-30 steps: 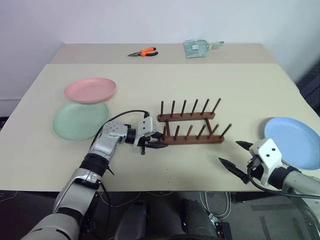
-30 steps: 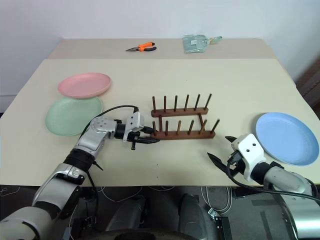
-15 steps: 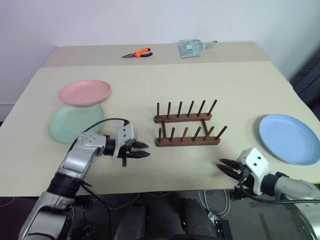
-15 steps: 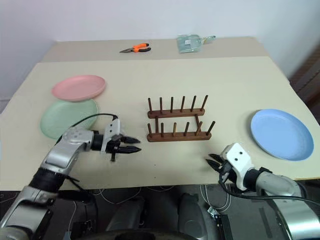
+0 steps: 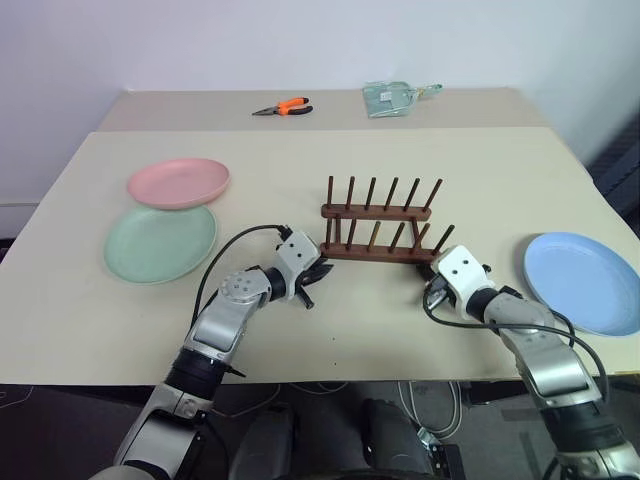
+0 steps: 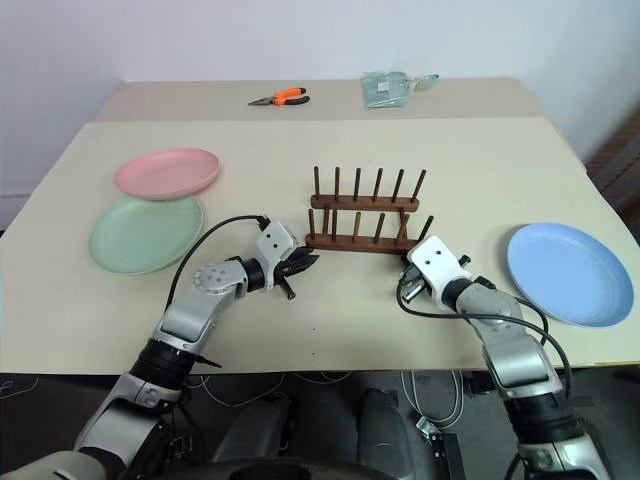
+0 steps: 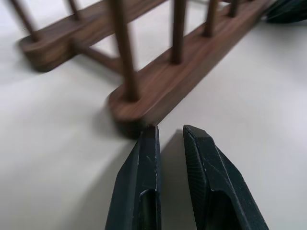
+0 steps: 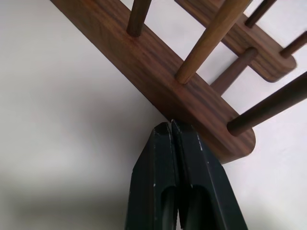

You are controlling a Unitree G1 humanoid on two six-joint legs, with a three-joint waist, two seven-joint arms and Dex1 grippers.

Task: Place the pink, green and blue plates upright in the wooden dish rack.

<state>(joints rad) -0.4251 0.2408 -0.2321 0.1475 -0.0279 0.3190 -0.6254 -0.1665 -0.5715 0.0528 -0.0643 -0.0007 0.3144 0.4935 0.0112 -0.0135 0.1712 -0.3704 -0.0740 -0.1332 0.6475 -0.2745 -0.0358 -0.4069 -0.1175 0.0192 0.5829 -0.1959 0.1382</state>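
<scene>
The wooden rack [image 5: 381, 222] is set near the middle of the table [image 5: 480, 160], between the two grippers. The left gripper [image 7: 169, 135] is placed right at the left end of the rack's near rail, with its tips just beside the wood. Its two fingers [image 7: 144, 182] are kept almost together, with only a thin gap between them, and nothing is held. The right gripper [image 8: 171, 127] is pressed up against the right end of the same rail. Its fingers are shut tight, and nothing is held between them.

Three plates are seen, and all are laid flat on the table. The pink plate [image 5: 178, 182] and the green plate [image 5: 160, 241] are found well to the left of the left gripper, with the pink edge lying over the green one. The blue plate [image 5: 584, 280] is found to the right of the right gripper, near the table's edge.

Two rails are counted on the rack, each with six pegs. One pair of orange pliers [image 5: 284, 106] and one clear bag [image 5: 393, 96] are left at the far side.
</scene>
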